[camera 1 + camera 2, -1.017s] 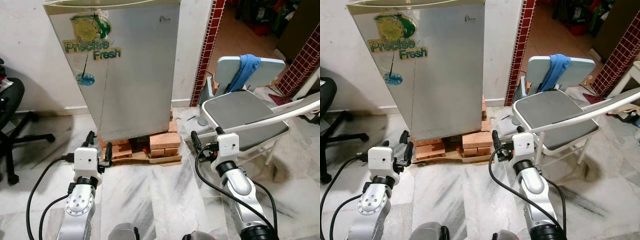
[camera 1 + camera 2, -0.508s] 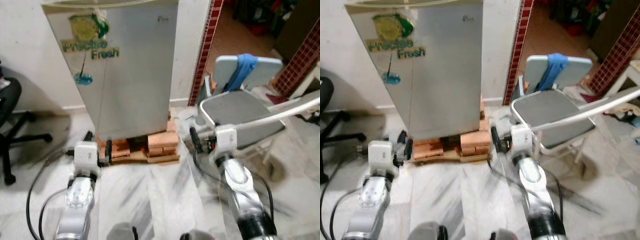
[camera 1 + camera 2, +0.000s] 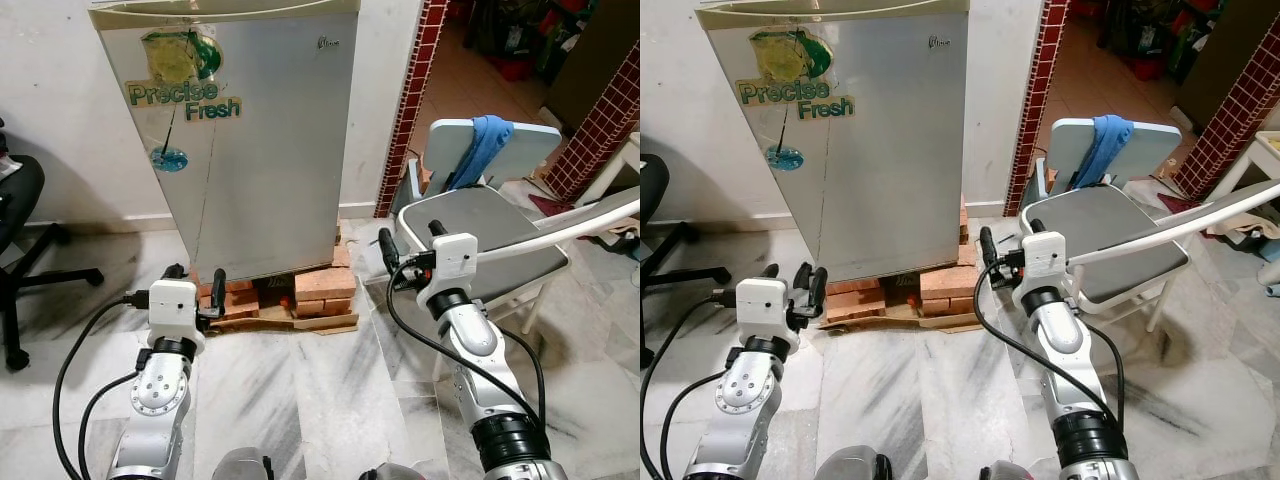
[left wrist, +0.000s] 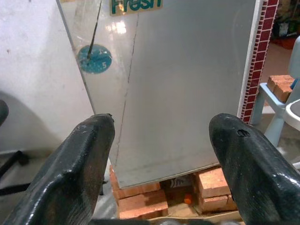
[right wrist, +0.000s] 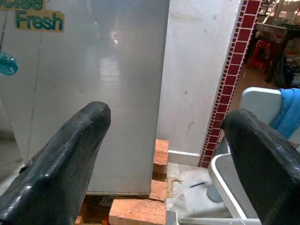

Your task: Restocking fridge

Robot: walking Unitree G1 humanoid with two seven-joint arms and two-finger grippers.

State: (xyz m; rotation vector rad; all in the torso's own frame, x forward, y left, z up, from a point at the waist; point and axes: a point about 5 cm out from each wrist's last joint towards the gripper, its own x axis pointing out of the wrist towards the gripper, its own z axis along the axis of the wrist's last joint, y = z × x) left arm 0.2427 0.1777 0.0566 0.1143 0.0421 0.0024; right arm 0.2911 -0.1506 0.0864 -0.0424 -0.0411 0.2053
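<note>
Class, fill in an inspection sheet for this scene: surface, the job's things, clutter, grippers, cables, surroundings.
Surface: marble floor, bare before the robot.
Job's things: silver fridge, door shut, standing on bricks; stock to load: nothing seen.
Clutter: blue cloth draped over the grey chair.
Grippers: left gripper and right gripper raised toward the fridge, fingers open, holding nothing.
Cables: black cables looping along both arms.
Surroundings: white wall, red tiled pillar, black office chair.

A grey folding chair point(image 3: 490, 225) stands on the marble floor point(image 3: 320, 390) with a blue cloth point(image 3: 480, 148) draped over its backrest. Red bricks point(image 3: 322, 285) are stacked on cardboard. A black office chair point(image 3: 20, 240) sits near the white wall point(image 3: 50, 110).
</note>
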